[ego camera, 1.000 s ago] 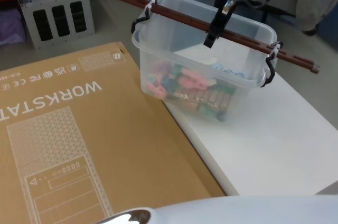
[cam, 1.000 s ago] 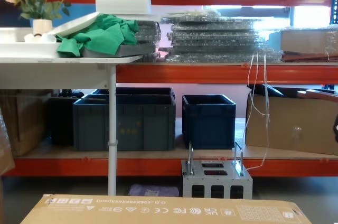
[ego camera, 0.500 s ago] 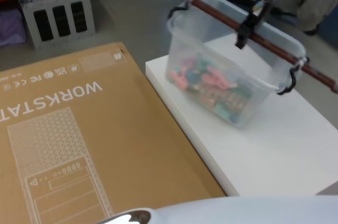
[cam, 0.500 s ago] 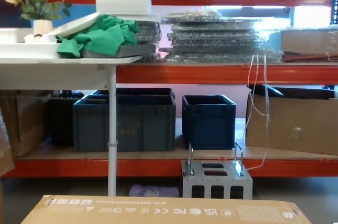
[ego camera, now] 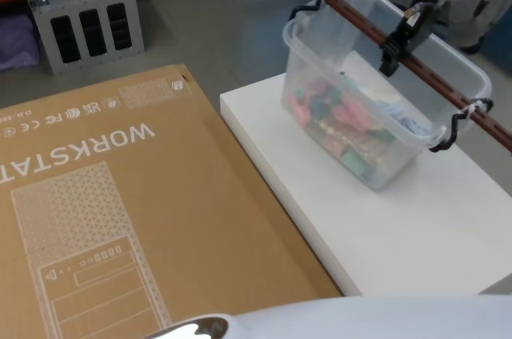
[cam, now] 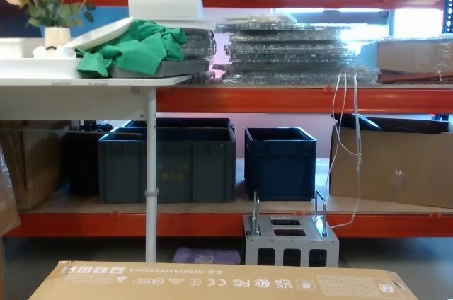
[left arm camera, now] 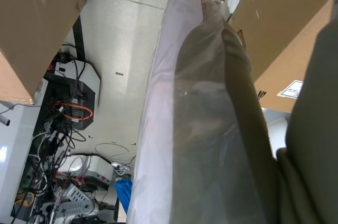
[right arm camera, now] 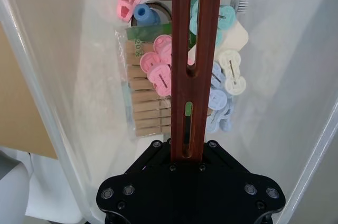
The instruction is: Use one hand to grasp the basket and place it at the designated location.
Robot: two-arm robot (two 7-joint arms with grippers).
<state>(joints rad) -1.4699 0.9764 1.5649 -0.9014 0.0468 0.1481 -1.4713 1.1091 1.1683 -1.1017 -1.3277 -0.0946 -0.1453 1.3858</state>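
Right gripper (ego camera: 390, 47) clamps basket (ego camera: 314, 45) handle (ego camera: 352, 16); wrist view reveals clothespegs (right arm camera: 145, 103)

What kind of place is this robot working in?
Probably a warehouse or storeroom: orange steel racking, dark plastic crates and cardboard boxes on its shelves. The right gripper holds the basket here.

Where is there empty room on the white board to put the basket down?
The white board is bare from the basket to its near edge, beside the cardboard box. The far end is crowded: the basket hangs there tilted from the right pincer, shut on its brown handle.
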